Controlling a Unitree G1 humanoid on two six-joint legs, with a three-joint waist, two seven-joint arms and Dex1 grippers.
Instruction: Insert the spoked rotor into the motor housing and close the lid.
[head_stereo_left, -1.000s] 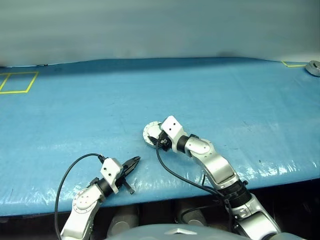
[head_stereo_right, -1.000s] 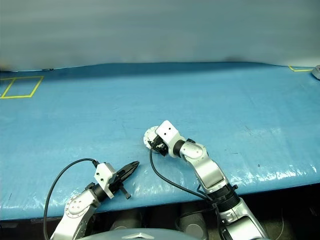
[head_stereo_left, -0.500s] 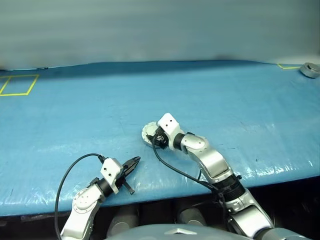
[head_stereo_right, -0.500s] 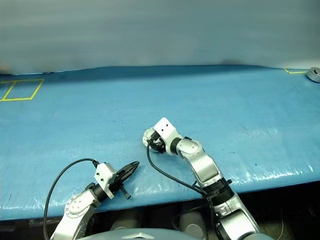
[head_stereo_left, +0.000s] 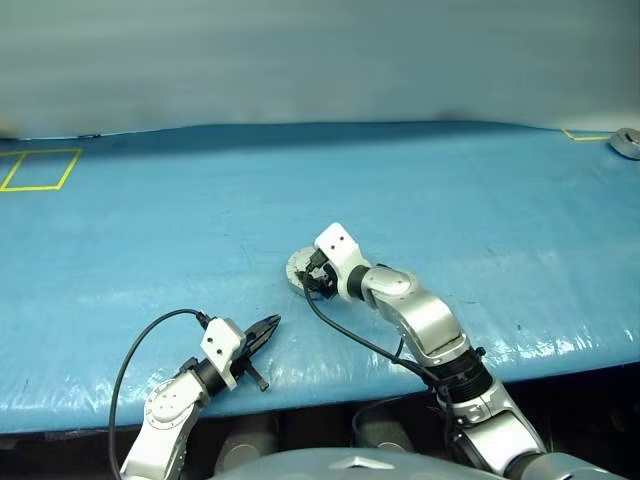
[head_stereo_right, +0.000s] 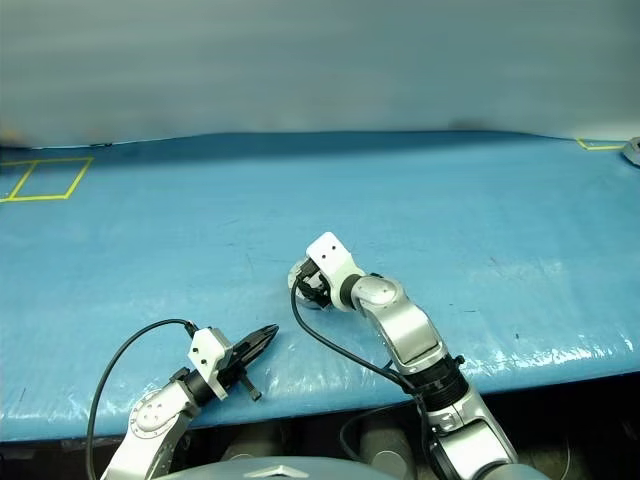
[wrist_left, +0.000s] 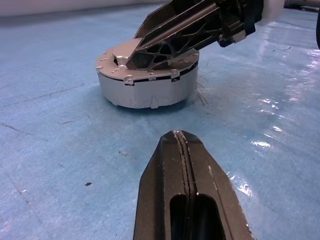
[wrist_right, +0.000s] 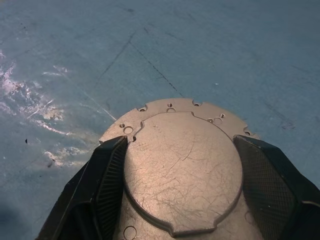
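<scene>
The motor housing (wrist_left: 150, 92) stands as a round silver cup on the blue table, near the middle of the front half. The lid (wrist_right: 182, 165) lies on top of it, plain face with the raised circle upward. My right gripper (head_stereo_left: 311, 276) tilts down over it, one black finger (wrist_right: 102, 190) on each side of the lid's raised circle, shut on the lid. My left gripper (head_stereo_left: 268, 325) hovers level near the table's front edge, shut and empty, pointing at the housing from a short way off. The spoked rotor is hidden.
The blue table cover (head_stereo_left: 450, 200) stretches wide around the housing. A yellow tape square (head_stereo_left: 35, 168) marks the far left. A small grey object (head_stereo_left: 626, 141) lies beside a yellow corner mark at the far right. The table's front edge runs just below my left gripper.
My right wrist has pitched further down over the lid, staying at the housing. The left gripper has kept still. The camera has shifted slightly.
</scene>
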